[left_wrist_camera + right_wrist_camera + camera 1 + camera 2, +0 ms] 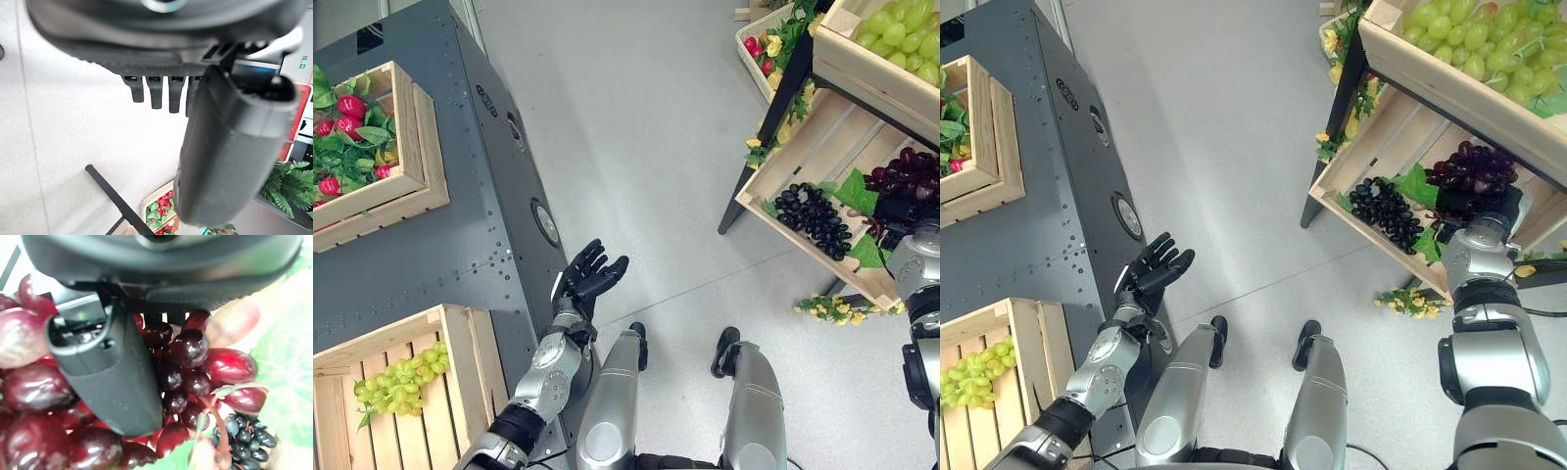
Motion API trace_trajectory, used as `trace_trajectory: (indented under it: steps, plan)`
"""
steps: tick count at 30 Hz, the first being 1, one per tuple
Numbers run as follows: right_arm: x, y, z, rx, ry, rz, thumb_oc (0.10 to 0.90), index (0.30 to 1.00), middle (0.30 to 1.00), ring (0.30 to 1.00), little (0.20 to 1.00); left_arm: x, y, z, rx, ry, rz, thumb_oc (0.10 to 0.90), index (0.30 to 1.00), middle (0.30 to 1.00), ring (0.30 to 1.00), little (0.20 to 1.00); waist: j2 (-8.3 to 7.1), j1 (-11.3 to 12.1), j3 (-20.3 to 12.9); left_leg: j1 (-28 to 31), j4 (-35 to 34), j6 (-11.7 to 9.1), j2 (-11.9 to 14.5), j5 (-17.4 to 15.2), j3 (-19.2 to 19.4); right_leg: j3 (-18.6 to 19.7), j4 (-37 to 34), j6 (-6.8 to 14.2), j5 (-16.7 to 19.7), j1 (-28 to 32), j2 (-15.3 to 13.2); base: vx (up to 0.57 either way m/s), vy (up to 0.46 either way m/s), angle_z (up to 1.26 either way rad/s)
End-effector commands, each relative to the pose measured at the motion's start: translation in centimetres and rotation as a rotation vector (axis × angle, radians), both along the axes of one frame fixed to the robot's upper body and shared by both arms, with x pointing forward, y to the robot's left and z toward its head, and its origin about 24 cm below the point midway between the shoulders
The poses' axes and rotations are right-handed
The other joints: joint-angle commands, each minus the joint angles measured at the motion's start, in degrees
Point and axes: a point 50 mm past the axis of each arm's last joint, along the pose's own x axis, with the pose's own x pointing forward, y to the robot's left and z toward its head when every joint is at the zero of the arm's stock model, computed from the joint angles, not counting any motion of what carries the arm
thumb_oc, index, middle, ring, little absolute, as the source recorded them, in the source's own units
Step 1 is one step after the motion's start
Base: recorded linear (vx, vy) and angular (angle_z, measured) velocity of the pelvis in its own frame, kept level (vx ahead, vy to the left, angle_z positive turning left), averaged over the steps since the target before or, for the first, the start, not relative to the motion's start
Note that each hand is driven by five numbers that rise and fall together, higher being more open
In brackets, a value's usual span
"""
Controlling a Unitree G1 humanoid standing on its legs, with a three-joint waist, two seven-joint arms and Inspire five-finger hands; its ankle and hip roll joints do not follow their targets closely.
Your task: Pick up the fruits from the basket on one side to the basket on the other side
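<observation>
The right hand [1474,217] is at the right of the frame, reaching into the lower shelf crate [1351,162] and lying on the bunch of red grapes [1474,168]; in its wrist view the thumb [105,367] rests across the berries, but the fingers are hidden among them, so I cannot tell if it has hold. The left hand [590,278] hangs at lower centre over the floor, fingers spread and straight, holding nothing; the black grapes [813,217] lie just beside the red bunch, and green grapes [399,381] lie in the wooden crate [460,343] at lower left.

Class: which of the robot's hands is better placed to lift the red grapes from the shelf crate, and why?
Right. The right hand is already down on the red grapes, while the left hand hangs open above the floor, far from them.
</observation>
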Motion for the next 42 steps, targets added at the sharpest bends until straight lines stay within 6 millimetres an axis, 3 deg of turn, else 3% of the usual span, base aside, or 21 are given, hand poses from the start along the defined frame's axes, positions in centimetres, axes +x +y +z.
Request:
trace_trajectory:
  steps: [1,2,16,27,32,37,39,42]
  plan:
    - [-1.3,-2.6,9.4,-0.259,-0.214,-0.134,0.706,0.759,0.759,0.759,0.759,0.2,0.0,3.6,-0.035,-0.189,-0.031,0.8,0.9,0.9,0.9,0.9,-0.21,0.41,-0.61,0.95,3.83,6.69,-1.76,-3.18,4.7,-1.01,6.23,-5.53,-5.48,5.03,1.68,0.0,0.0,0.0]
    - [-1.2,-2.5,9.3,-0.262,-0.21,-0.122,0.8,0.9,0.9,0.9,0.9,0.2,-0.1,3.6,-0.046,-0.184,-0.032,0.8,0.9,0.9,0.9,0.9,-0.19,0.35,-0.61,0.92,3.67,6.66,-1.73,-3.15,4.76,-1.01,6.1,-5.5,-5.44,4.94,1.69,0.0,0.0,0.0]
    - [-0.6,-1.8,7.9,-0.261,-0.127,-0.082,0.8,0.9,0.9,0.9,0.9,0.4,-0.4,4.0,-0.036,-0.19,-0.06,0.8,0.9,0.9,0.9,0.9,0.0,0.14,-0.61,2.17,1.15,6.66,-2.08,-2.99,4.99,-0.78,4.42,-5.08,-5.05,5.53,1.72,0.0,0.0,0.0]
    - [-0.5,-1.7,8.2,-0.406,-0.009,-0.078,0.8,0.9,0.9,0.9,0.9,0.3,-0.4,4.1,-0.036,-0.2,-0.066,0.8,0.9,0.9,0.9,0.9,-0.24,0.13,-0.61,2.32,-0.41,6.74,-2.24,-2.96,5.09,-0.81,3.34,-4.93,-4.56,5.31,2.11,0.0,0.0,0.0]
    - [0.3,-0.2,8.9,-0.438,-0.071,-0.001,0.8,0.9,0.9,0.9,0.9,0.4,-0.5,4.3,-0.039,-0.214,-0.07,0.8,0.9,0.9,0.9,0.9,-0.22,0.0,-0.61,2.99,-1.32,6.7,-2.37,-2.93,5.31,-0.91,2.59,-4.99,-4.54,5.83,2.24,-0.01,0.003,0.0]
    - [1.7,4.0,8.4,-0.475,-0.265,0.213,0.8,0.9,0.9,0.9,0.9,0.6,-1.0,3.7,-0.025,-0.167,-0.085,0.8,0.9,0.9,0.9,0.9,-0.57,-0.45,-0.61,6.61,-3.64,6.37,-2.4,-2.51,5.77,-0.97,0.94,-4.82,-4.52,9.09,2.11,-0.01,0.007,0.0]
    - [1.8,5.6,7.5,-0.466,-0.33,0.275,0.8,0.9,0.9,0.9,0.9,0.8,-1.1,3.4,-0.052,-0.146,-0.091,0.8,0.9,0.9,0.9,0.9,-0.82,-0.87,-0.63,8.4,-4.76,6.25,-2.28,-2.43,6.03,-0.88,-0.12,-4.62,-4.35,10.83,2.1,0.0,0.0,0.0]
    - [1.5,8.0,3.8,-0.426,-0.37,0.338,0.8,0.9,0.9,0.9,0.9,0.8,-1.4,3.0,-0.05,-0.14,-0.092,0.8,0.9,0.9,0.9,0.9,-1.35,-1.31,-1.63,11.59,-7.23,6.01,-2.0,-2.19,6.36,-0.99,-3.25,-4.07,-3.67,14.29,2.21,0.0,0.0,0.0]
